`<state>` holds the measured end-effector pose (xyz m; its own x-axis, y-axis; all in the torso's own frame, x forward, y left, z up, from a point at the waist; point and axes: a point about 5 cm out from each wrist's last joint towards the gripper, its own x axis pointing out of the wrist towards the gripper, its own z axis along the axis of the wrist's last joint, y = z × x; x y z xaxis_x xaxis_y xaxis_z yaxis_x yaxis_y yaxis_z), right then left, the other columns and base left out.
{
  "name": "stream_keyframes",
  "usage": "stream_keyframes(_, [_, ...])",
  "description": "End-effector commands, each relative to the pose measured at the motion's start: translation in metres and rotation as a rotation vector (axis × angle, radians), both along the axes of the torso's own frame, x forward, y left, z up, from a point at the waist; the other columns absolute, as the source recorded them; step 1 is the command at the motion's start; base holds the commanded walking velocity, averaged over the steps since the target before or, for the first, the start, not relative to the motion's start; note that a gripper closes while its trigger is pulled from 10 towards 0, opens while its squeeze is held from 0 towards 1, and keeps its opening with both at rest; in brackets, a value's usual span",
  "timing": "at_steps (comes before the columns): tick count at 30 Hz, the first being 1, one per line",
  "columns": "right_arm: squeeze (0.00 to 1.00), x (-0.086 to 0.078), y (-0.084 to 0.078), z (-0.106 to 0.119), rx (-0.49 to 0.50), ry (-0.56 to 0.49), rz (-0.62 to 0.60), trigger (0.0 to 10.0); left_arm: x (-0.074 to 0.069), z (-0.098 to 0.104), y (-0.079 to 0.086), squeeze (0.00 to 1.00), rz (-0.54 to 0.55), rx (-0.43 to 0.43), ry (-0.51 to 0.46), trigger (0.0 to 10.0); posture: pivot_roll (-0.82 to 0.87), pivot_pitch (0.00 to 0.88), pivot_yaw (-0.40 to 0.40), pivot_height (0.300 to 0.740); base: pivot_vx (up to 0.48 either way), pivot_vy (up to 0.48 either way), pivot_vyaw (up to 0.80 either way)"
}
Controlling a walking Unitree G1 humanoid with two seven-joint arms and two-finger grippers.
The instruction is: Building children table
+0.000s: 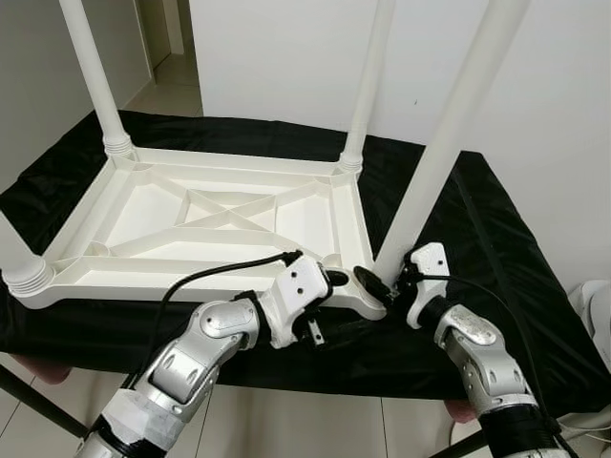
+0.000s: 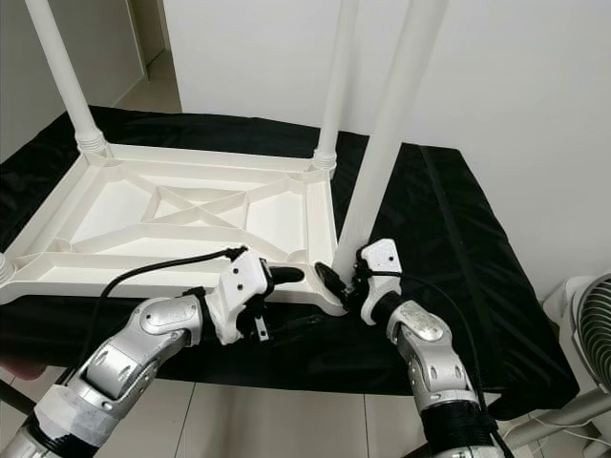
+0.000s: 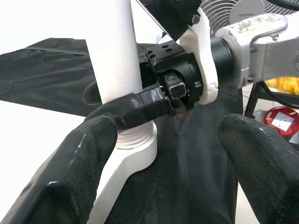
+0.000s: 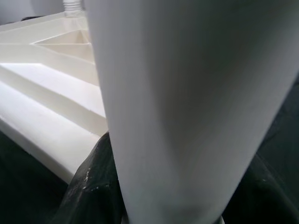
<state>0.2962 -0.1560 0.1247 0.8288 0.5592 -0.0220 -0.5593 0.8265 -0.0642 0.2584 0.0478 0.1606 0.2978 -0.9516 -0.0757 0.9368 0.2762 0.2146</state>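
Gripping the fourth table leg (image 1: pixel 449 134) low down, just above its threaded collar, the right claw (image 1: pixel 389 282) has its black fingers (image 3: pixel 135 106) clamped around the white tube where it meets the near right corner socket of the upturned white tabletop (image 1: pixel 220 215). The tabletop lies underside up on a bench covered with black cloth (image 1: pixel 496 248), its ribbed frame facing the ceiling. Two more legs stand upright at the far corners (image 1: pixel 91 67) (image 1: pixel 368 86) and a third (image 1: pixel 24 272) sits at the near left corner.

The left claw (image 1: pixel 332 279) hovers just beside that same corner with its fingers apart, holding nothing, one fingertip near the socket edge.

The held leg stands about upright, like the far legs. My judgement is that a tilt would be the main risk: if the thread is started while the leg is canted, it could cross-thread or jam partway, and forcing it could strip the plastic. The grip sits very low on a long tube, so the top has a lot of leverage and could swing or slip through the fingers.

The tabletop rests loose on slippery-looking cloth near the bench's front edge; a twist at this corner could rotate or drag the whole piece unless the left claw braces it
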Motion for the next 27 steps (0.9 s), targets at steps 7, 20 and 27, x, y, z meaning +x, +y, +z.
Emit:
stream_keyframes(7, [0.0,-0.006,0.005,-0.014,-0.014,0.078,-0.164,10.0,-0.006,0.0,-0.005,0.0,-0.078,0.008,0.013,10.0,-0.11,0.0,-0.051,0.74,0.0,0.0,0.0])
stream_keyframes(20, [0.0,-0.023,0.032,-0.017,0.14,0.138,-0.682,10.0,-0.006,0.001,-0.004,0.0,-0.083,0.004,0.017,10.0,-0.11,0.0,-0.052,0.74,0.0,0.0,0.0])
stream_keyframes(27, [0.0,-0.023,0.03,-0.011,0.184,0.124,-0.719,10.0,-0.008,0.001,-0.004,0.0,-0.086,0.005,0.023,10.0,-0.11,0.0,-0.045,0.74,0.0,0.0,0.0])
